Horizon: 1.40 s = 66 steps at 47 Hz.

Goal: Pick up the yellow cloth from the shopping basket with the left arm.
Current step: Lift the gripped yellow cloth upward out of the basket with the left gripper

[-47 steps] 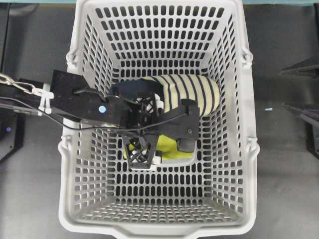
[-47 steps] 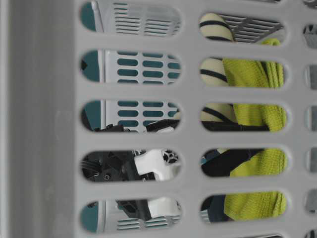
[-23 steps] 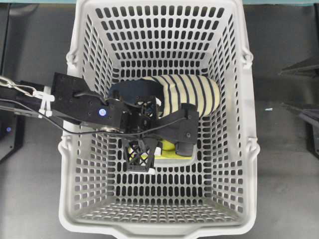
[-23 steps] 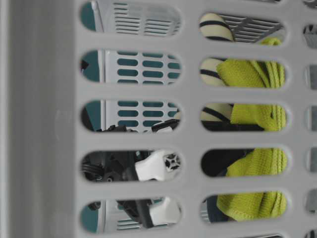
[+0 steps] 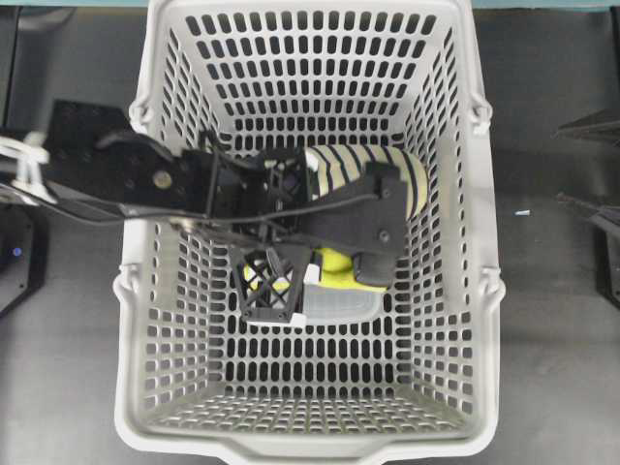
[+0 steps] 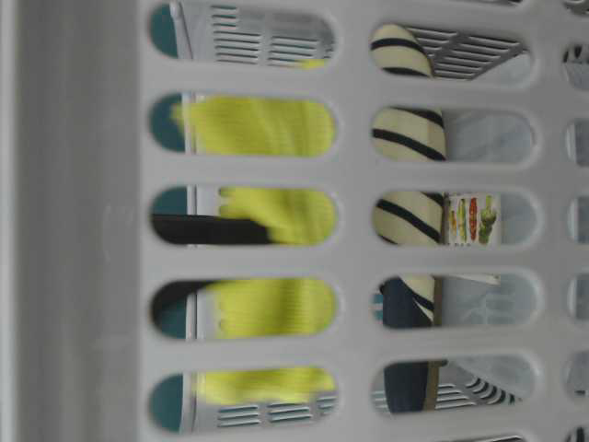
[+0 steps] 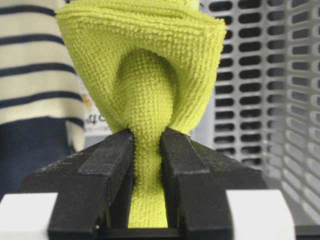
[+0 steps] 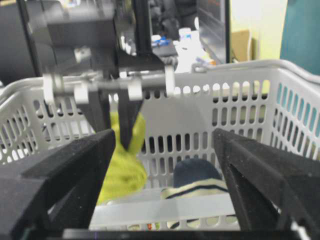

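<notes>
With its jaws clamped on the yellow cloth point(image 7: 145, 95), the left gripper point(image 7: 146, 200) hangs inside the shopping basket point(image 5: 465, 242), striped slipper point(image 5: 373, 170) just beside it.

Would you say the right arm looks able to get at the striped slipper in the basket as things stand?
Probably not easily: the left gripper, shut on the yellow cloth, hangs over the striped slipper inside the shopping basket, while the right gripper sits open outside its wall.

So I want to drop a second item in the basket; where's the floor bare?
Bare floor lies along the shopping basket's far and near ends. The middle is crowded: striped slipper, left gripper pinching the yellow cloth.
</notes>
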Each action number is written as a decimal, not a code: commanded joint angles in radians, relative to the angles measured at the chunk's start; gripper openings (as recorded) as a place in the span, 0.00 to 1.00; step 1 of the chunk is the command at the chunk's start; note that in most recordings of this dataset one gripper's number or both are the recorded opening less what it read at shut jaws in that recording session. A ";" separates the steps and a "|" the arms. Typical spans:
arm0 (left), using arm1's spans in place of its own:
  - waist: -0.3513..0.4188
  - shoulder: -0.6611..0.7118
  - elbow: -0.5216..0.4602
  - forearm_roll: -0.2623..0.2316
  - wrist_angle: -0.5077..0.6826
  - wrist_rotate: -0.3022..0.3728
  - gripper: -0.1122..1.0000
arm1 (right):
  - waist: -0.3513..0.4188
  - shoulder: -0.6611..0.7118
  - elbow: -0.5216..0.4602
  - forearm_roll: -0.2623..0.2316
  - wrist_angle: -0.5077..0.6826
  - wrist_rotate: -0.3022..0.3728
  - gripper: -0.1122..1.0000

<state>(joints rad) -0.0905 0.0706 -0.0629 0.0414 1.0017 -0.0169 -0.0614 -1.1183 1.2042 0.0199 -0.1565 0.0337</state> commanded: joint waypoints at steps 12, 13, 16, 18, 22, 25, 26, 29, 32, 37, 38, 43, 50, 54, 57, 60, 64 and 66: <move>-0.008 -0.014 -0.245 0.003 0.179 -0.005 0.23 | -0.003 -0.006 -0.008 0.003 -0.009 0.000 0.78; -0.008 -0.012 -0.247 0.003 0.183 -0.005 0.23 | -0.002 -0.006 -0.008 0.003 -0.009 0.000 0.78; -0.006 -0.011 -0.250 0.003 0.186 -0.003 0.23 | -0.002 -0.006 -0.008 0.003 -0.009 0.000 0.78; -0.008 -0.011 -0.249 0.005 0.186 -0.003 0.23 | -0.002 -0.006 -0.008 0.003 -0.008 0.000 0.78; -0.006 -0.011 -0.249 0.003 0.186 -0.003 0.23 | -0.002 -0.006 -0.008 0.003 -0.008 0.000 0.78; -0.006 -0.011 -0.252 0.003 0.187 -0.005 0.23 | -0.002 -0.006 -0.008 0.003 -0.006 0.000 0.78; -0.006 -0.011 -0.253 0.003 0.187 -0.008 0.23 | -0.002 -0.006 -0.008 0.003 -0.006 0.000 0.78; -0.008 -0.011 -0.258 0.005 0.190 -0.012 0.23 | -0.002 -0.006 -0.008 0.003 -0.005 0.000 0.78; -0.008 -0.011 -0.261 0.003 0.192 -0.015 0.23 | -0.003 -0.006 -0.006 0.003 -0.005 0.000 0.78; -0.008 -0.011 -0.265 0.003 0.193 -0.015 0.23 | -0.002 -0.006 -0.008 0.003 -0.003 0.000 0.78; -0.008 -0.011 -0.265 0.003 0.193 -0.015 0.23 | -0.002 -0.006 -0.006 0.003 -0.003 0.000 0.78; -0.008 -0.011 -0.265 0.003 0.202 -0.015 0.23 | -0.002 -0.006 -0.008 0.003 -0.003 0.000 0.78; -0.008 -0.011 -0.268 0.003 0.219 -0.014 0.23 | -0.002 -0.006 -0.008 0.003 -0.003 0.000 0.78; -0.008 -0.009 -0.278 0.003 0.224 -0.014 0.23 | -0.002 -0.006 -0.008 0.003 -0.003 0.000 0.78; -0.008 -0.006 -0.290 0.003 0.224 -0.014 0.23 | -0.002 -0.006 -0.006 0.003 -0.003 0.000 0.78; -0.008 -0.002 -0.304 0.003 0.225 -0.014 0.23 | -0.002 -0.006 -0.006 0.003 -0.003 0.000 0.78; -0.008 0.003 -0.328 0.003 0.230 -0.012 0.23 | -0.002 -0.006 -0.006 0.003 -0.003 0.000 0.78; -0.011 0.005 -0.351 0.005 0.239 -0.012 0.23 | -0.002 -0.006 -0.008 0.003 -0.003 0.000 0.78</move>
<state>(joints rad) -0.0966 0.0905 -0.3605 0.0414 1.2349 -0.0291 -0.0598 -1.1290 1.2042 0.0199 -0.1549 0.0337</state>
